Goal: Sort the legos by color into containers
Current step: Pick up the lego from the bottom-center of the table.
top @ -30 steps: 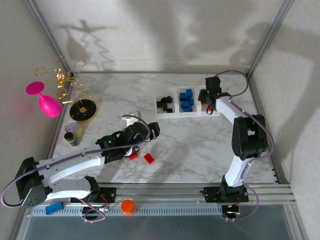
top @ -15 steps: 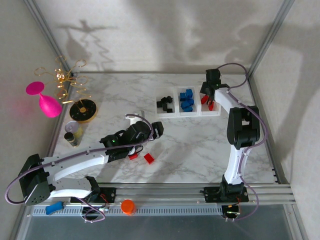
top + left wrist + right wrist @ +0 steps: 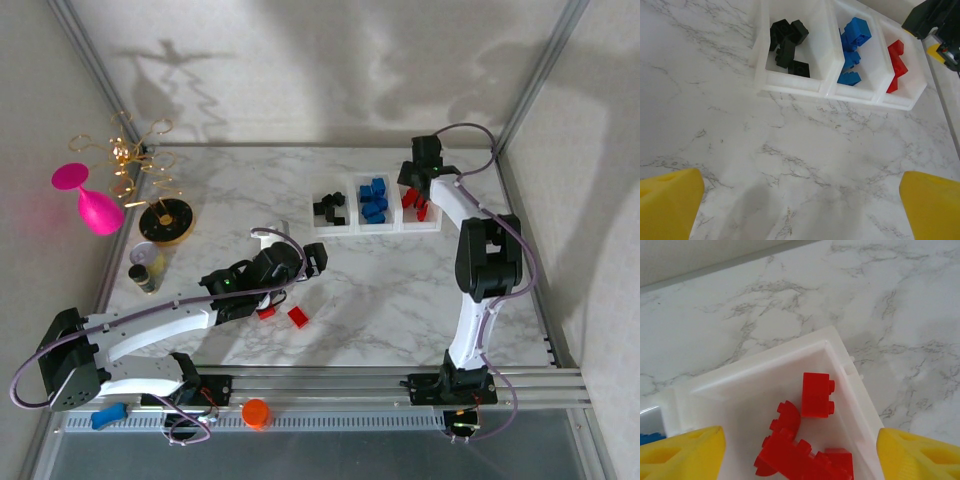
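1. Three white bins (image 3: 352, 228), joined in a row, stand on the marble bench (image 3: 400, 300).
2. Seen from above, the left bin holds black legos (image 3: 787, 42), the middle one blue legos (image 3: 855, 35), and the right one red legos (image 3: 790, 455).
3. The right fingers (image 3: 682, 452) are spread wide just above the right bin, one at each side of the red pile. Neither touches a brick, and nothing is pinched between them.
4. One red brick (image 3: 816, 395) lies on the floor of that bin, just beside the pile and close to a corner.
5. The left fingers (image 3: 667, 205) are also spread wide, with bare bench between them. They sit well in front of the bins, off toward the black end, and face the row.
6. Two loose red legos (image 3: 298, 317) lie on the bench near each other. They are farther in front of the bins than the left fingers and close by the left arm (image 3: 160, 320).
7. An orange cap (image 3: 256, 412) and a blue clip (image 3: 108, 416) lie well in front of the bins, past the marble's edge.
8. A pink glass (image 3: 85, 200), tilted, is well to the left of the bins.
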`<state>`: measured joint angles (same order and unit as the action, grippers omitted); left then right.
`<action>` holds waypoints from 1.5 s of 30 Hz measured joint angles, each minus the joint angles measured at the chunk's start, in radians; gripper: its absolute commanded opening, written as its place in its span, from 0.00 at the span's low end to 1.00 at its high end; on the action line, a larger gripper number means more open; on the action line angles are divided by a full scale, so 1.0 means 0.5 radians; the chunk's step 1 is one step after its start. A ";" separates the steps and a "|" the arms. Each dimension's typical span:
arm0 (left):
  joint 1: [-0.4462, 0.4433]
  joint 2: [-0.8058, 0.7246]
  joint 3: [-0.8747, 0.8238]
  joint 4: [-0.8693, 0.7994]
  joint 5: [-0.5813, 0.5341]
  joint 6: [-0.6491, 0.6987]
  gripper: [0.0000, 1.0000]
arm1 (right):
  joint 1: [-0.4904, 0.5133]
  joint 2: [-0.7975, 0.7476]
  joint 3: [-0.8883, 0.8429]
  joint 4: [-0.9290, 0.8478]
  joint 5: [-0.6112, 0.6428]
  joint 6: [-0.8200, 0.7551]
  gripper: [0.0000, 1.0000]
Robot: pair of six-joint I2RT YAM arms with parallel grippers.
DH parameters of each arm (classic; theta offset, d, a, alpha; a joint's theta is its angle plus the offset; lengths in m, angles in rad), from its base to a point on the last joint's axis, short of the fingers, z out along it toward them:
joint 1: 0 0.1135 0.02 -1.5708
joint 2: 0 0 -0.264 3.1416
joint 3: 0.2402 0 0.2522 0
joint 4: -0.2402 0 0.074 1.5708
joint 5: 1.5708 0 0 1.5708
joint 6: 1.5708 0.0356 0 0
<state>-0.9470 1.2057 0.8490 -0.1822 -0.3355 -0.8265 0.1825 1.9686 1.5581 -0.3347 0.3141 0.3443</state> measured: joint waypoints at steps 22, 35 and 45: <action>0.009 -0.591 -0.165 -0.377 -0.126 -0.145 1.00 | 0.957 -0.836 -1.035 0.186 -0.443 0.098 0.86; 0.013 -0.806 -0.263 -0.681 -0.169 -0.295 1.00 | 1.778 -0.864 -1.361 0.480 -0.455 0.198 0.82; 0.013 -0.904 -0.277 -0.800 -0.182 -0.333 1.00 | 2.074 -0.556 -1.304 0.436 -0.191 0.341 0.69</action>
<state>-0.9405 0.7536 0.7105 -0.5819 -0.4263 -0.9932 1.2194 1.6905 0.9062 -0.1169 0.2188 0.5148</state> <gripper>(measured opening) 0.994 0.710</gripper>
